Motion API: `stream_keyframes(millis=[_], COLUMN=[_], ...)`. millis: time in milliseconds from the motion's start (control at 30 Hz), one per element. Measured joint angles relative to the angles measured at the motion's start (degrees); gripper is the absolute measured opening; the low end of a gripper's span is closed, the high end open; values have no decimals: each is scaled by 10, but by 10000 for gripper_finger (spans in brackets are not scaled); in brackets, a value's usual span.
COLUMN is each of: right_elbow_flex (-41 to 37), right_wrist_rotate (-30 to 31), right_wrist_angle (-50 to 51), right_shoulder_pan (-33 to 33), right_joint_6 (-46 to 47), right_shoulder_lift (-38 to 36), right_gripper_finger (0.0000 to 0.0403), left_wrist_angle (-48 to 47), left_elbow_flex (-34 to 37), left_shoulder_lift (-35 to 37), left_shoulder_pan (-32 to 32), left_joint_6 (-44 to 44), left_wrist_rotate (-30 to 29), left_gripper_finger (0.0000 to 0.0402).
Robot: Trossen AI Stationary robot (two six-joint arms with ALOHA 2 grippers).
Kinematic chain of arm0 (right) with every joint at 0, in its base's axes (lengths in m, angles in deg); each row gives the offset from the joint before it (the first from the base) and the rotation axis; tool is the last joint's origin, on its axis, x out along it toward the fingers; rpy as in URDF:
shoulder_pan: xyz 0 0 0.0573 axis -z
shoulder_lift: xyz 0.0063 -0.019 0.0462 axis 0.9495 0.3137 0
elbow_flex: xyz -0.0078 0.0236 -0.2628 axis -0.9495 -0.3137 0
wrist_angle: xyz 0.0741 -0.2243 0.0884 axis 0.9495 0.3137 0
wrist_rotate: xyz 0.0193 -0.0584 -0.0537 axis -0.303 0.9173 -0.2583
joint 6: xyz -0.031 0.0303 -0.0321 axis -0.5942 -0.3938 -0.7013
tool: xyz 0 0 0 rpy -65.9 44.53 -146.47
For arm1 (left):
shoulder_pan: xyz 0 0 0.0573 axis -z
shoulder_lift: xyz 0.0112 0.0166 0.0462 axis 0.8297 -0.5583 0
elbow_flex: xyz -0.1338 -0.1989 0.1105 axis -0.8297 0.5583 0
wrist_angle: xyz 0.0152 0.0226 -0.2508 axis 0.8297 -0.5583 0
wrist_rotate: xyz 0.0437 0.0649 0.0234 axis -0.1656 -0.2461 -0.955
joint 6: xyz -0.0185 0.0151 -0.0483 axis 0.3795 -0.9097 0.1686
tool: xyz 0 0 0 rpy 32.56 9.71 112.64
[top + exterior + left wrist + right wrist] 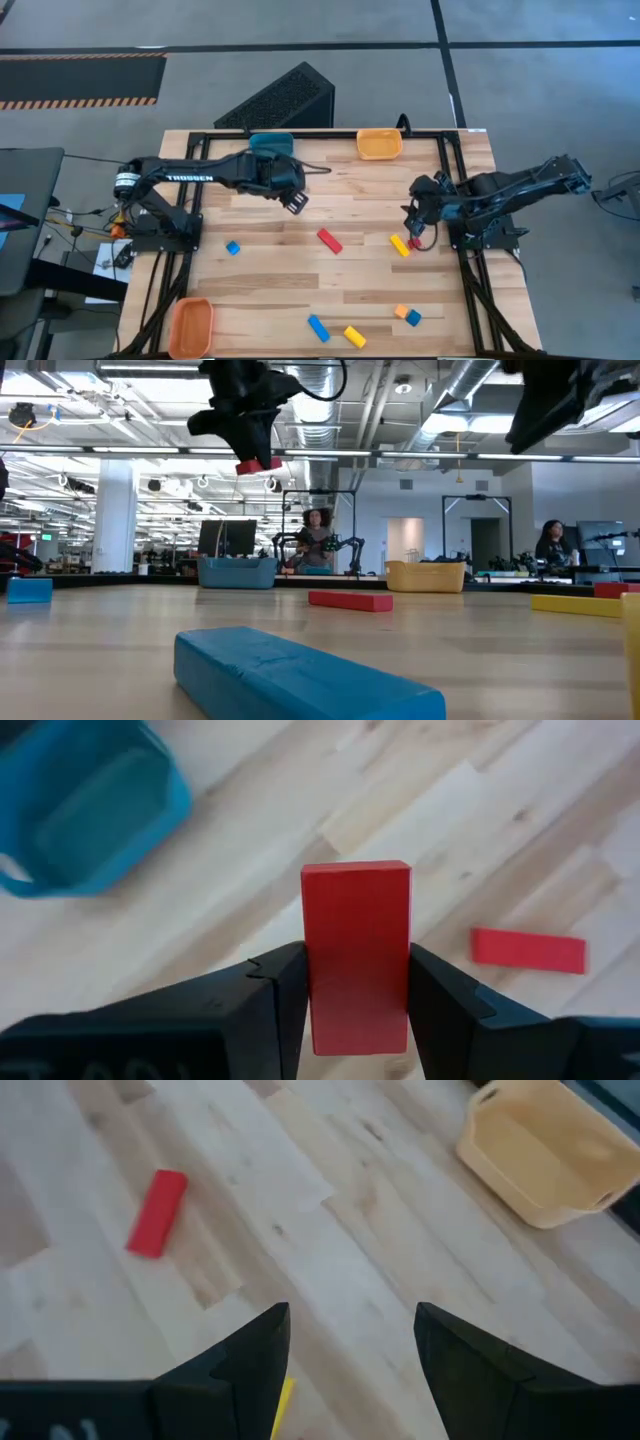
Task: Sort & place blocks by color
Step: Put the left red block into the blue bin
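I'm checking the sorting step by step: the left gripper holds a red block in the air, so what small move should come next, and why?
Probably keep carrying it and don't release yet. The left gripper is shut on the red block, lifted off the table beside the blue bin; dropping it there would mix colors. No red bin shows; an orange bin sits at its near corner.

We see a blue bin (271, 143) and an orange bin (379, 144) at the wooden table's (260, 250) far edge, another orange bin (191, 326) at its near left corner, and a black perforated box (281, 99) on the floor beyond
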Motion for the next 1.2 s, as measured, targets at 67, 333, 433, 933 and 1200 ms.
stream_keyframes(millis=[67,333,433,933,1200], right_elbow_flex=[-10,-26,-26,-26,-26], right_wrist_rotate=[-9,-16,-15,-30,-49], right_wrist_angle=[-12,-81,-98,-100,-118], right_shoulder_pan=[20,59,91,190,201], right_joint_6=[12,57,58,90,49], right_shoulder_lift=[0,2,7,64,85], right_gripper_finger=[240,240,240,240,240], left_wrist_angle=[-16,32,72,336,339], left_elbow_flex=[-5,27,59,191,205], left_shoulder_lift=[0,0,0,-5,-56], left_shoulder_pan=[-22,-165,-219,-384,-386], left_joint_6=[-42,-222,-303,-422,-454], left_wrist_rotate=[-5,12,-19,115,71], left_gripper_finger=[117,118,118,118,119])
